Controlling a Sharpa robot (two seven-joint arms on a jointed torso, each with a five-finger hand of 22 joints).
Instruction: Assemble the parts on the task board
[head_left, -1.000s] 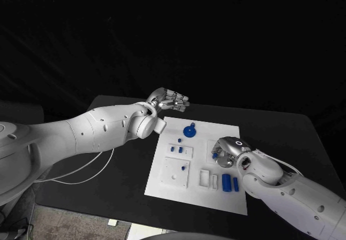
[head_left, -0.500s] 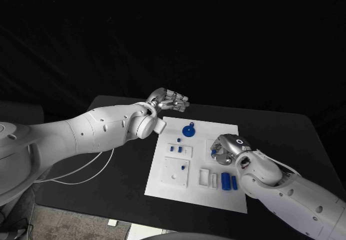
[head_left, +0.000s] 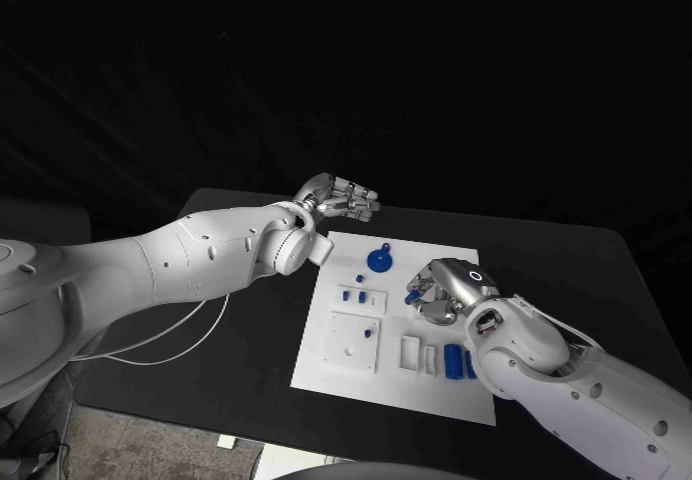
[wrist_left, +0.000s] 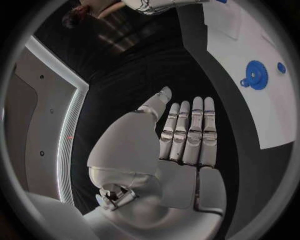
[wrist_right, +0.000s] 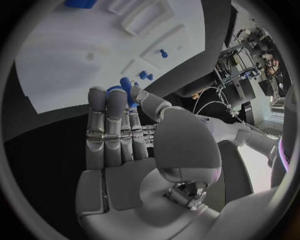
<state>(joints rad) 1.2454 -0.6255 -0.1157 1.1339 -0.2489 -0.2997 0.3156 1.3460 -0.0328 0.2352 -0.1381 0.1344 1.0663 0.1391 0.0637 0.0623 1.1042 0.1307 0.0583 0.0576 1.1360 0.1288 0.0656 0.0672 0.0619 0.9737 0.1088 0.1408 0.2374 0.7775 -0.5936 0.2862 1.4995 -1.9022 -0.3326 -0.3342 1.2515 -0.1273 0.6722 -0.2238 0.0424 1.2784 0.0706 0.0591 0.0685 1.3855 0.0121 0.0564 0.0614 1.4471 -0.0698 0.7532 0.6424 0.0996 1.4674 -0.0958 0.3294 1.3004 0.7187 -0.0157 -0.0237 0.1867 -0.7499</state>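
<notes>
The white task board (head_left: 339, 375) lies in the middle of the black table. My right hand (head_left: 447, 290) hovers over the board's right half and pinches a small blue part (head_left: 414, 296) between thumb and fingertips; the right wrist view shows the blue part (wrist_right: 127, 89) at the fingertips of that hand (wrist_right: 125, 135). A blue gear (head_left: 379, 263) stands near the board's far edge, and the gear (wrist_left: 255, 75) also appears in the left wrist view. My left hand (head_left: 340, 198) is raised beyond the board's far left corner; its fingers (wrist_left: 187, 135) are stretched out and hold nothing.
Two small blue pegs (head_left: 356, 297) stand in a white block, and another peg (head_left: 369, 335) sits in the square plate below. White slotted blocks (head_left: 411, 352) and two blue cylinders (head_left: 459, 362) lie near the board's front right. Bare black table (head_left: 577, 270) surrounds the board.
My right hand has moved a little to the left and farther along the board, carrying the blue part. The left hand has stayed put.
</notes>
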